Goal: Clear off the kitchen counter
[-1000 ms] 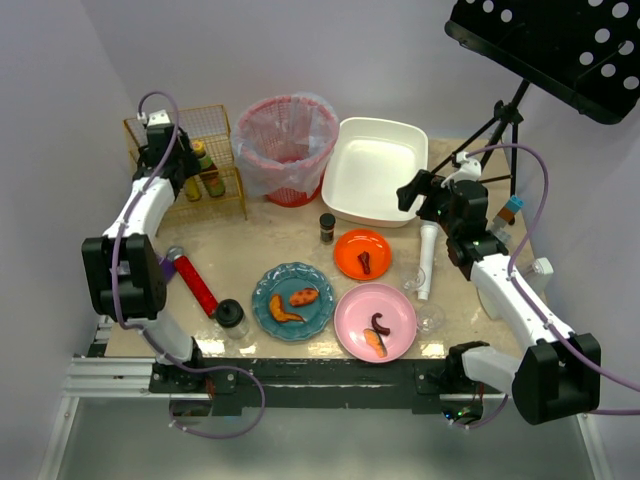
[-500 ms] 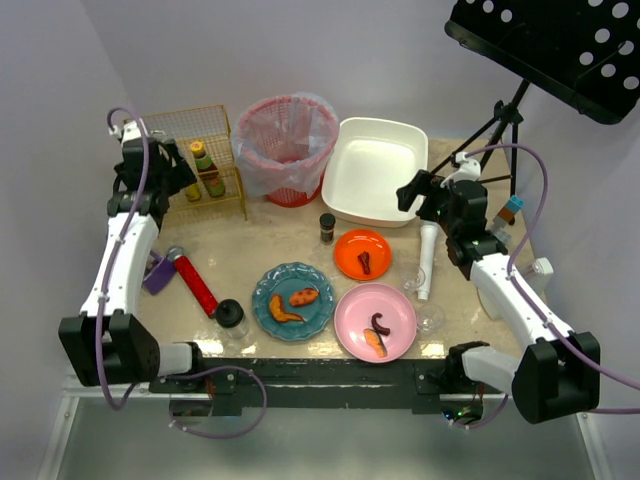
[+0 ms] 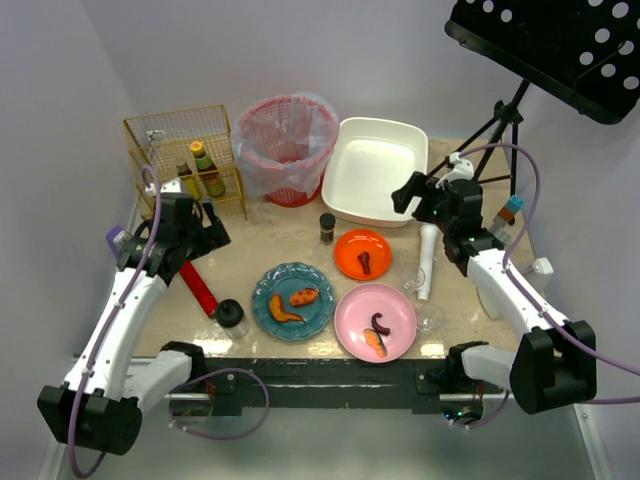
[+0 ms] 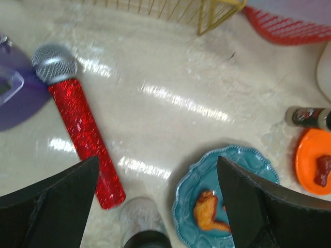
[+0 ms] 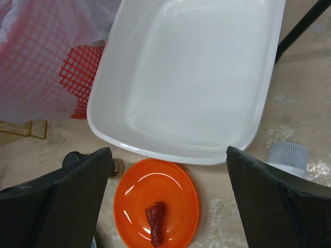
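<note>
Beige kitchen bench (image 3: 265, 235) fills the middle of the top view, from the arm bases at six o'clock to the containers along its twelve o'clock edge, and it is crowded. The left claw (image 4: 158, 161) hovers at nine o'clock, spread wide with nothing in it. Just below it lies a red glitter microphone (image 4: 85, 139), which looks like the next pick. A good grasp would set the jaws across the red handle near its middle, descend straight and close firmly, since the round body may roll. The black-lidded jar (image 3: 231, 318) by the handle's end and the purple object (image 4: 13, 98) at the mesh head should stay untouched. The right claw (image 5: 168, 151) hangs equally wide and empty over the near rim of the white tub (image 3: 375, 170), which holds nothing. The lined red bin (image 3: 288, 145) sits at twelve o'clock, its contents hidden. The yellow wire rack (image 3: 185, 150) at ten o'clock holds two bottles (image 3: 205, 168). The blue plate (image 3: 293, 300) carries two fried pieces, the orange plate (image 3: 362, 253) one dark scrap, and the pink plate (image 3: 375, 320) two.
</note>
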`<state>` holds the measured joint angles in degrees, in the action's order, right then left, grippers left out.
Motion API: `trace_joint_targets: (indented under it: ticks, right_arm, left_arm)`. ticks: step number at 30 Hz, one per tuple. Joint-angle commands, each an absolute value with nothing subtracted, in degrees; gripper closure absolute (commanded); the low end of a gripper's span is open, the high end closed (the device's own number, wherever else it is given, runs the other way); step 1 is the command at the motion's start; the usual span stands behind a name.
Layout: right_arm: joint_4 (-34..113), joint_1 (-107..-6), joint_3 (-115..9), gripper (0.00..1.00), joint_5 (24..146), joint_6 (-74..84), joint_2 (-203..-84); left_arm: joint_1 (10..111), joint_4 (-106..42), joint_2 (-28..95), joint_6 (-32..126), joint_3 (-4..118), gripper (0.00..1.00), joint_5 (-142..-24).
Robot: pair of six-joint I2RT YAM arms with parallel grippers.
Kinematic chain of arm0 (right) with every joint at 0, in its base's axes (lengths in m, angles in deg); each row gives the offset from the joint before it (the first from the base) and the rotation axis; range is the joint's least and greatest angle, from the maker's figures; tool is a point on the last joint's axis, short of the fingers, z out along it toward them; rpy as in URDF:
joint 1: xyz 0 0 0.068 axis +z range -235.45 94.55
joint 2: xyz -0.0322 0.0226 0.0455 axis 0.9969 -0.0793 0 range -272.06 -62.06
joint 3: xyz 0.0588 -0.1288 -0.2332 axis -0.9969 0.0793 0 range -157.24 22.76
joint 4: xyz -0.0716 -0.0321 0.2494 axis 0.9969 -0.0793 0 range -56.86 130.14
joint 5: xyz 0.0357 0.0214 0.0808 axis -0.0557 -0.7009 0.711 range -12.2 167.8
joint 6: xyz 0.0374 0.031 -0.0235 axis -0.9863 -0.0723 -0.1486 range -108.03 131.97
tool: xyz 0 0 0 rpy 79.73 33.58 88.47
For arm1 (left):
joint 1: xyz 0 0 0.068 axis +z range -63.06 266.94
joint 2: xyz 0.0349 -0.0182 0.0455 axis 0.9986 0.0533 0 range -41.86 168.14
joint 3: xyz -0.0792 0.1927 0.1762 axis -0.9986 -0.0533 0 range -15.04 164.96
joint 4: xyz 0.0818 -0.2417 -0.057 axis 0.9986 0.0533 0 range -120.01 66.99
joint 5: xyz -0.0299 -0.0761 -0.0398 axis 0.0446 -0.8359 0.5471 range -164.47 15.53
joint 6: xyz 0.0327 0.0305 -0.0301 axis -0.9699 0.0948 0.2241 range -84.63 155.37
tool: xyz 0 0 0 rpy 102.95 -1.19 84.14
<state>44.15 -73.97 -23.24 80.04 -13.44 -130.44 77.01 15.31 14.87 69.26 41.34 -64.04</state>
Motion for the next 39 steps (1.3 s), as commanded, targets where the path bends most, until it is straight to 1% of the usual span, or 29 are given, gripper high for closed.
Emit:
trace_joint_targets:
  ticks: [1,5,8,12,17,24,30,33,39]
  right_arm:
    - [46.5,-74.1,-22.5,0.03,81.4,-14.5,-128.2]
    - [46.8,-74.1,-21.2,0.03,81.8,-15.2,-127.4]
    - [47.0,-74.1,-21.1,0.03,82.3,-15.4,-127.7]
    - [47.2,-74.1,-21.1,0.03,82.2,-15.4,-128.1]
    - [47.8,-74.1,-20.7,0.03,82.5,-15.6,-128.3]
    - [47.4,-74.1,-20.4,0.03,82.3,-15.2,-128.0]
    - [47.4,-74.1,-20.2,0.03,82.4,-15.3,-128.0]
    - [48.0,-74.1,-19.9,0.03,82.8,-15.7,-128.2]
    - [48.8,-74.1,-20.0,0.03,83.9,-16.0,-129.4]
  left_arm:
    - [76.9,24.2,10.8,71.8,39.1,0.0,-64.5]
    - [76.4,28.5,10.6,71.5,37.8,0.0,-66.6]
    - [75.3,28.9,9.0,72.2,36.2,0.0,-70.1]
    - [73.5,29.1,7.9,74.1,34.5,0.0,-71.0]
    - [68.5,28.9,8.2,77.5,32.5,0.0,-71.1]
    - [59.5,31.9,10.7,82.2,32.2,0.0,-66.7]
    - [57.9,36.3,11.0,82.9,33.4,0.0,-61.7]
    - [57.6,37.5,11.0,83.4,32.9,0.0,-61.1]
    - [55.7,36.9,11.0,84.8,31.0,0.09,-62.1]
